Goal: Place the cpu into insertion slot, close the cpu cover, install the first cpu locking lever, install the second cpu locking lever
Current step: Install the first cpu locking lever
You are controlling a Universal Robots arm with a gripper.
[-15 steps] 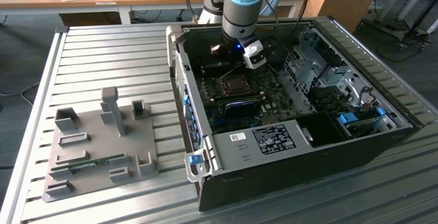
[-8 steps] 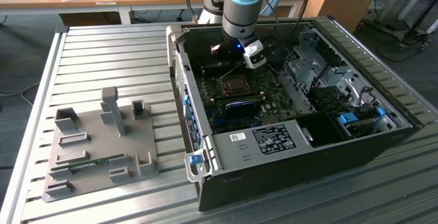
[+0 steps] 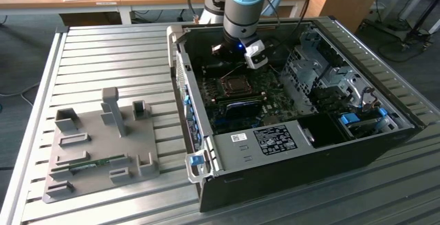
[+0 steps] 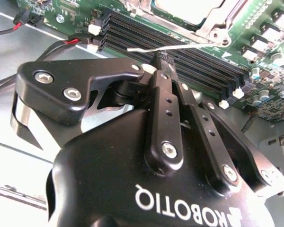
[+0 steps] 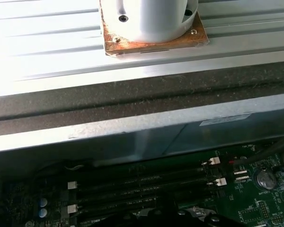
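Observation:
The cpu (image 4: 189, 7) shows its silvery top in the socket, and the metal frame of the cpu cover (image 4: 217, 26) lies flat around it. A thin wire locking lever (image 4: 180, 47) sticks out sideways over the black memory slots (image 4: 132, 33). My gripper (image 4: 164, 59) is shut, its black fingertips right beside this lever; I cannot tell whether they touch it. In the exterior view the gripper (image 3: 230, 60) hangs inside the open computer case (image 3: 385, 142), just behind the socket (image 3: 237, 84).
The case's walls ring the motherboard (image 3: 275, 101); a drive cage (image 3: 323, 75) and a labelled shroud (image 3: 275, 140) stand close by. A grey fixture plate (image 3: 103, 142) holding a green memory stick (image 3: 89, 164) lies on the slatted table (image 3: 123, 55). The first wrist view shows the case wall (image 5: 142, 127).

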